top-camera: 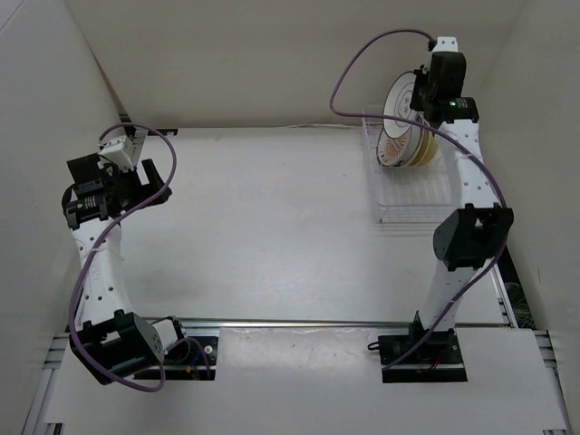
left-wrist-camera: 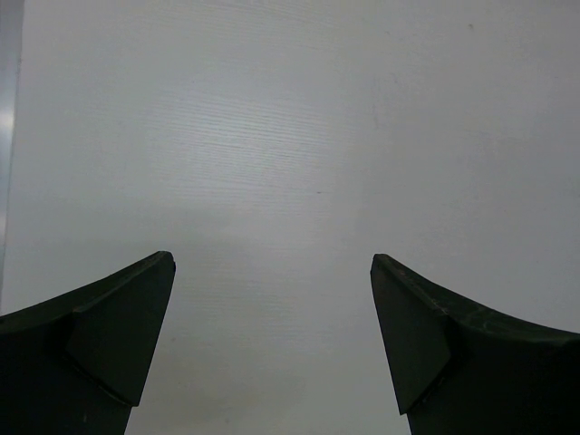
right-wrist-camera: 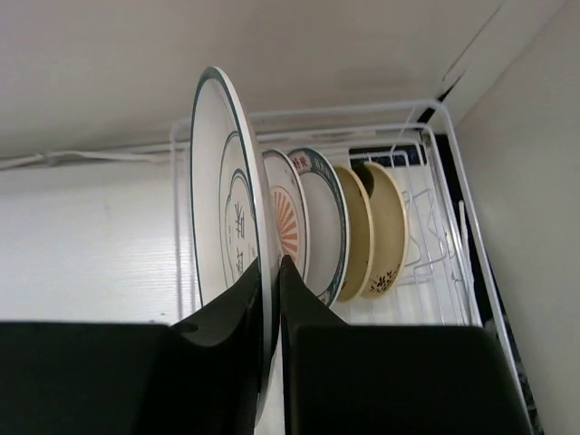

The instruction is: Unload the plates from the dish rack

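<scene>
The white wire dish rack [top-camera: 410,195] stands at the back right of the table. My right gripper [right-wrist-camera: 271,267] is shut on the rim of a white plate with a dark green rim [right-wrist-camera: 220,195], held upright above the rack's back end; it shows in the top view [top-camera: 401,98] too. Still in the rack [right-wrist-camera: 444,172] stand a plate with an orange pattern [right-wrist-camera: 287,217], a dark-rimmed white plate [right-wrist-camera: 324,217] and two tan plates [right-wrist-camera: 381,227]. My left gripper [left-wrist-camera: 272,272] is open and empty over bare table at the far left [top-camera: 136,181].
White walls enclose the table on the left, back and right. The rack sits close to the right wall [top-camera: 535,136]. A purple cable [top-camera: 362,54] loops off the right arm above the rack.
</scene>
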